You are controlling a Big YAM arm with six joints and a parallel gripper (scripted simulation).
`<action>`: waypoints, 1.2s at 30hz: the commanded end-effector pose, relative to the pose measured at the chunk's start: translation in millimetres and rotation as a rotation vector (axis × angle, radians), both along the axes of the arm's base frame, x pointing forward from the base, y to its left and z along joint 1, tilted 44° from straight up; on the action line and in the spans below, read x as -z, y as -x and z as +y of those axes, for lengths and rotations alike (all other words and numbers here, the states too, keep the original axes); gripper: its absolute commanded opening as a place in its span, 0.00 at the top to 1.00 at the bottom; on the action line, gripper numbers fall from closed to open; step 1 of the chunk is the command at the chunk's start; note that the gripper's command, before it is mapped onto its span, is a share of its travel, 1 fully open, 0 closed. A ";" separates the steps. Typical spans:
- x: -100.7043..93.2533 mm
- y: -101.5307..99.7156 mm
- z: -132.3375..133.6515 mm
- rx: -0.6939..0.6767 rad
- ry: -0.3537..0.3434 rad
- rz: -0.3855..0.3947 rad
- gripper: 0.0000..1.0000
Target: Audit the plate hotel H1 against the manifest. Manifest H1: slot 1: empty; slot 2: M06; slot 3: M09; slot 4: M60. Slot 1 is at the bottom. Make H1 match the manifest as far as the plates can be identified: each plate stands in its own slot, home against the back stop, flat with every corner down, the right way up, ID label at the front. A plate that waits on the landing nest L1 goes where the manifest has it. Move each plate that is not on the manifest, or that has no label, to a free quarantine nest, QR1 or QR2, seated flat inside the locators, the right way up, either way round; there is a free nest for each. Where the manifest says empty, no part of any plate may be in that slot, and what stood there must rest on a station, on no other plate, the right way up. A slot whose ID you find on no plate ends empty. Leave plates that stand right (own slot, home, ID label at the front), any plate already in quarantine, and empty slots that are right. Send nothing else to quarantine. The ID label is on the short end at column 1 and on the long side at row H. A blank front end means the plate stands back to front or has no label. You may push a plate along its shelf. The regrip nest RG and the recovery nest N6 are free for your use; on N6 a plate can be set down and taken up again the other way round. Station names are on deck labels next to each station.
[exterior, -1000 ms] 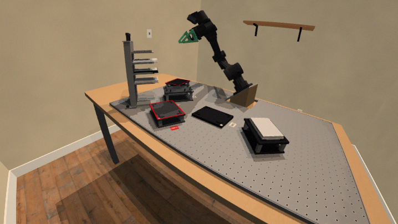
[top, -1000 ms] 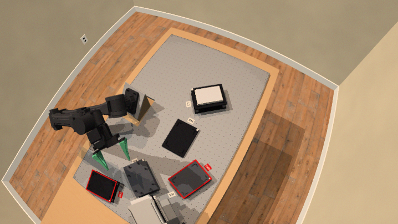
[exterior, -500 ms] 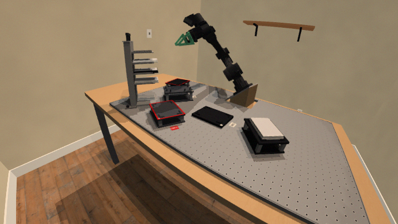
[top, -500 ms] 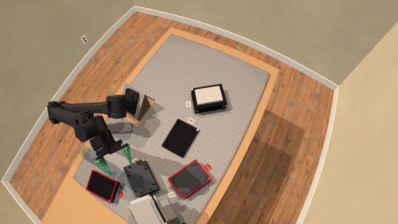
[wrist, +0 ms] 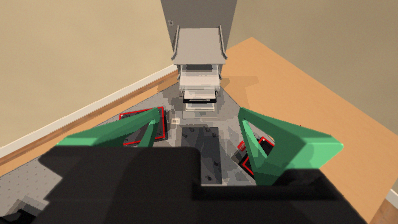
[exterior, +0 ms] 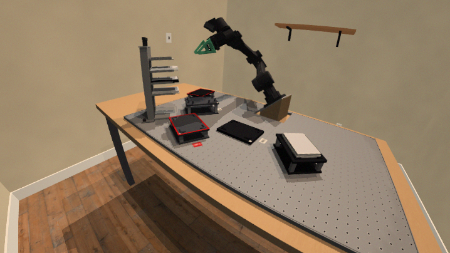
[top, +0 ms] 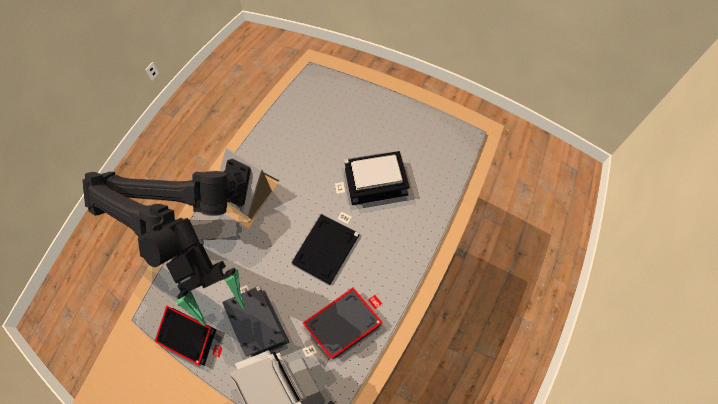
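Note:
The plate hotel H1 stands at the deck's end, and I look down on it in the wrist view. Its shelves hold a whitish plate high up, a dark plate below it and a light one on the lowest shelf; no labels are readable. A white plate lies on the landing nest L1. My gripper is open and empty, high above the deck, facing the hotel. Its green fingers spread over the grey regrip nest.
Two red-edged quarantine nests flank the regrip nest. One shows a bare grey top with locators; the other has a dark top. The flat black nest N6 lies mid-deck. The arm's wooden base block stands at the deck's back edge.

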State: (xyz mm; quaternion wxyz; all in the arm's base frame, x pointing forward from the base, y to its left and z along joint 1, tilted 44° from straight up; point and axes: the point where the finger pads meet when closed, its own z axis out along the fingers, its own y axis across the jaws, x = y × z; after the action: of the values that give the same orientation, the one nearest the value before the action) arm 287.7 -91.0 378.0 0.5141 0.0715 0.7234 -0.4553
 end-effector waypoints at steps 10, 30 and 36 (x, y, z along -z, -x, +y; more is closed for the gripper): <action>-2.6 -11.4 -16.2 0.015 0.010 -0.003 0.00; -0.2 -28.4 -39.6 0.015 0.013 -0.009 0.00; -9.4 -27.1 -36.2 0.007 0.006 -0.028 0.00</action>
State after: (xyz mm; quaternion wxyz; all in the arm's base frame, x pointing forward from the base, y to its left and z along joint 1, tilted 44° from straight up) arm 313.9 -125.9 370.2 0.5117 0.0712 0.7233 -0.4583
